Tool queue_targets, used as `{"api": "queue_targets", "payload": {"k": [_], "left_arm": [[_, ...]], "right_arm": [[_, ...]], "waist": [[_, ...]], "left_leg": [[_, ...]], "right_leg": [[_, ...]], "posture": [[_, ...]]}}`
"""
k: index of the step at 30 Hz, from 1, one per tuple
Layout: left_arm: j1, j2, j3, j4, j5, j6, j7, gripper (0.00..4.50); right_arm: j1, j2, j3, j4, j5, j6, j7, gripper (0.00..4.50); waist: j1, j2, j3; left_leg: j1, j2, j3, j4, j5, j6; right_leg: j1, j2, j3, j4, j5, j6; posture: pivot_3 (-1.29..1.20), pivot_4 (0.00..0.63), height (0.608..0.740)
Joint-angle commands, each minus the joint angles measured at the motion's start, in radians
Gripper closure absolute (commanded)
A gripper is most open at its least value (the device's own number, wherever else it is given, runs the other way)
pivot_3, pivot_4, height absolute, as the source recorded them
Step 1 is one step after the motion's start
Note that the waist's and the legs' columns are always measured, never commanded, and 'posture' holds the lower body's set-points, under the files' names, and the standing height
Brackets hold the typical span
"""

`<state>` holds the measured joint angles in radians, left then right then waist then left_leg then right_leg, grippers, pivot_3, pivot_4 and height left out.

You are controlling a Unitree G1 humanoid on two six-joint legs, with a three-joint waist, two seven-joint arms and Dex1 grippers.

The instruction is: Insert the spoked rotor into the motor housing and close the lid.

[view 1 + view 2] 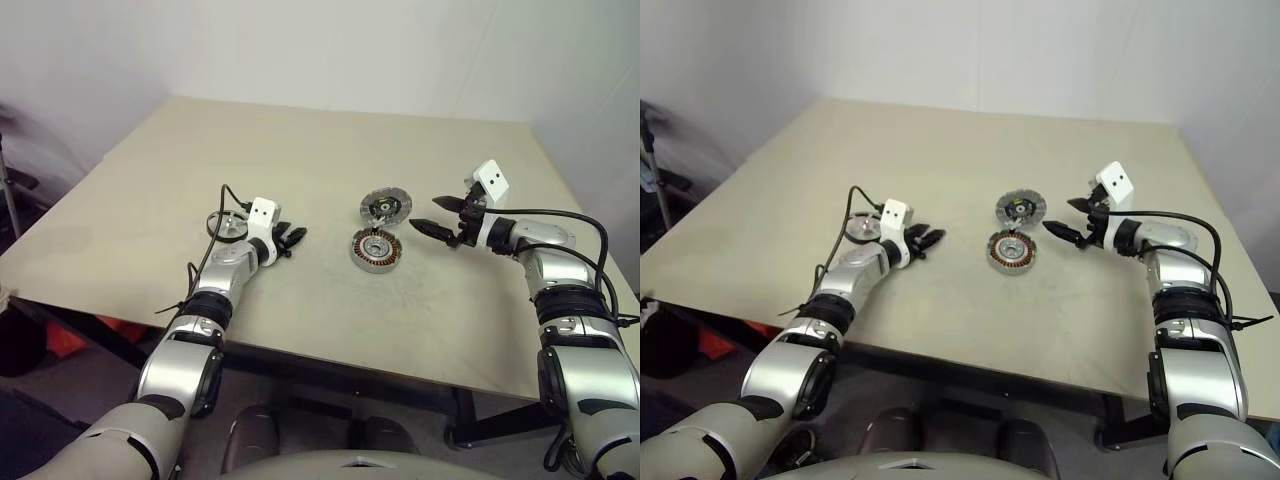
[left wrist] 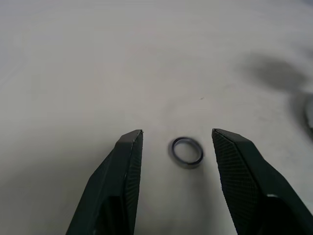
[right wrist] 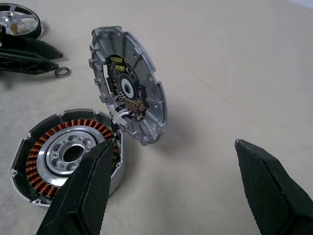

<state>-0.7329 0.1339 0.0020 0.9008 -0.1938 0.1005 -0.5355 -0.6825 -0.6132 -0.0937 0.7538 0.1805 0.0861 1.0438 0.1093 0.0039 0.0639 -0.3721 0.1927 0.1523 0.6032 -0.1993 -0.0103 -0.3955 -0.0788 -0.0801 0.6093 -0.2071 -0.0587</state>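
The motor housing (image 1: 376,250), a round cup with copper windings around a silver hub, sits at the table's middle. The lid (image 3: 128,105) stands tilted on its edge against the housing's far rim, its black centre facing out. The spoked rotor (image 1: 228,226) lies flat to the left, just behind my left wrist. My left gripper (image 1: 293,238) is open, low over the table between rotor and housing, with a tiny thin ring (image 2: 186,151) lying on the table between its fingertips. To the right of the housing and lid, my right gripper (image 1: 440,215) hovers wide open and empty.
The beige table (image 1: 330,150) stretches far behind the parts. Its front edge (image 1: 300,352) runs close below my arms. A black cable (image 1: 205,250) loops off my left wrist beside the rotor.
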Motion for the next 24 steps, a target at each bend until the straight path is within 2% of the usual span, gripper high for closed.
{"api": "queue_targets", "payload": {"k": [1, 14, 24], "left_arm": [[-0.018, -0.003, 0.011, -0.011, 0.013, 0.008, 0.007, 2.13], [-0.087, -0.002, -0.047, 0.077, 0.124, 0.021, 0.020, 2.13], [-0.096, -0.035, -0.034, 0.167, 0.139, -0.042, 0.025, 2.13]], "right_arm": [[-0.030, -0.001, -0.015, -0.025, 0.006, -0.042, -0.021, 0.07], [-0.040, 0.009, -0.021, -0.073, 0.027, -0.050, -0.023, 0.07], [-0.041, 0.009, -0.022, -0.075, 0.030, -0.052, -0.024, 0.07]], "waist": [[0.001, 0.000, 0.000], [0.017, 0.000, 0.000], [0.020, 0.001, 0.000]], "left_leg": [[0.000, 0.000, 0.000, 0.000, 0.000, 0.000], [0.001, 0.000, 0.000, 0.000, 0.000, -0.001], [0.006, -0.001, 0.000, 0.000, -0.002, -0.003]], "right_leg": [[0.000, 0.000, 0.000, 0.000, 0.000, 0.000], [0.001, 0.000, 0.000, 0.000, 0.000, 0.000], [0.005, -0.001, 0.000, 0.000, 0.000, 0.000]], "posture": [[0.00, 0.000, 0.740], [0.00, 0.000, 0.740], [0.00, 0.000, 0.740]]}}
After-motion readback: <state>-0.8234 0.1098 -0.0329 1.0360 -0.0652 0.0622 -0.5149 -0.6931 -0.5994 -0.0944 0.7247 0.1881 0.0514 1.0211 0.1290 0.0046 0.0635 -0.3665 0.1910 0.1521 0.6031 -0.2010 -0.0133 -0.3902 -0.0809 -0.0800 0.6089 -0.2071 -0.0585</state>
